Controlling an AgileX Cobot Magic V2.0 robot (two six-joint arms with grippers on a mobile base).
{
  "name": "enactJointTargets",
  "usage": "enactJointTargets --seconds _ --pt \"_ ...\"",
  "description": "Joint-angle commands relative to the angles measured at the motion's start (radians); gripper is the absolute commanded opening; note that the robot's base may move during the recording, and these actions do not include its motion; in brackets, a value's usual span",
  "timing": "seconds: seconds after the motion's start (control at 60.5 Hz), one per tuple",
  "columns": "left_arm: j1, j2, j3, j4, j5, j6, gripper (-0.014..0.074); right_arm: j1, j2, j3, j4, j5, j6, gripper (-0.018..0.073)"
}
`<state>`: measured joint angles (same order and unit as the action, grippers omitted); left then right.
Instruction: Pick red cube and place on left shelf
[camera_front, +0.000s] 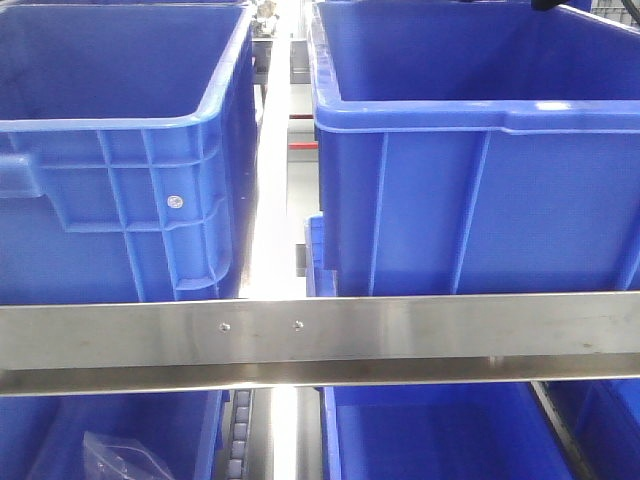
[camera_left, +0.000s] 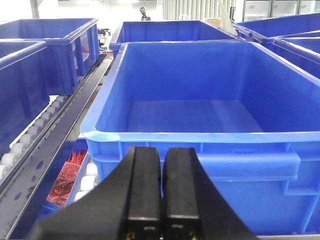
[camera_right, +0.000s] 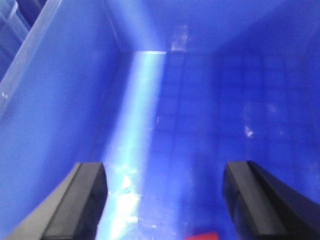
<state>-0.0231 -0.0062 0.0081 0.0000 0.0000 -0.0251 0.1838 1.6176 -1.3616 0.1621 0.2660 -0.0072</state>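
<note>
From the front view, the left shelf (camera_front: 320, 330) is a shiny steel rail with two tiny screws. Big dark-blue plastic crates (camera_front: 120, 150) sit on it. Only the dark tips of a gripper show here, at the top edge, and no cube.

In the left wrist view, the left gripper (camera_left: 161, 192) has its two black fingers pressed together with nothing between them. It is held level, pointing at a big blue crate (camera_left: 195, 100) just past its tips. The crate looks bare inside.

In the right wrist view, the right gripper (camera_right: 162, 202) is wide open and holds nothing. It points down into a blue crate with a grid floor (camera_right: 215, 100). A small red edge, likely the red cube (camera_right: 202, 236), peeks in at the bottom of the picture, between the two fingers but close to the right one.

What could go wrong: the cube sits off to one side, so closing now might nudge it away or pinch only a corner. The picture is blurry too, so aim could be poor.
</note>
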Motion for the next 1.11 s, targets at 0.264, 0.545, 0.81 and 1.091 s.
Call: enactJointTargets --seconds 0.264,0.545,0.81,1.091 --pt "-0.004 -0.014 0.025 0.000 -0.085 0.000 0.0102 -0.007 -0.153 0.067 -0.005 -0.154 -0.007 0.0073" --pt "-0.004 -0.014 0.025 0.000 -0.085 0.000 0.0102 -0.005 -0.355 0.330 -0.005 -0.423 -0.007 0.0050" --pt "-0.004 -0.014 0.025 0.000 -0.085 0.000 0.0102 0.000 -0.409 0.359 -0.005 -0.398 -0.007 0.0050" --pt "-0.004 -0.014 0.025 0.000 -0.085 0.000 0.0102 0.000 -0.408 0.359 -0.005 -0.391 -0.007 0.0050"
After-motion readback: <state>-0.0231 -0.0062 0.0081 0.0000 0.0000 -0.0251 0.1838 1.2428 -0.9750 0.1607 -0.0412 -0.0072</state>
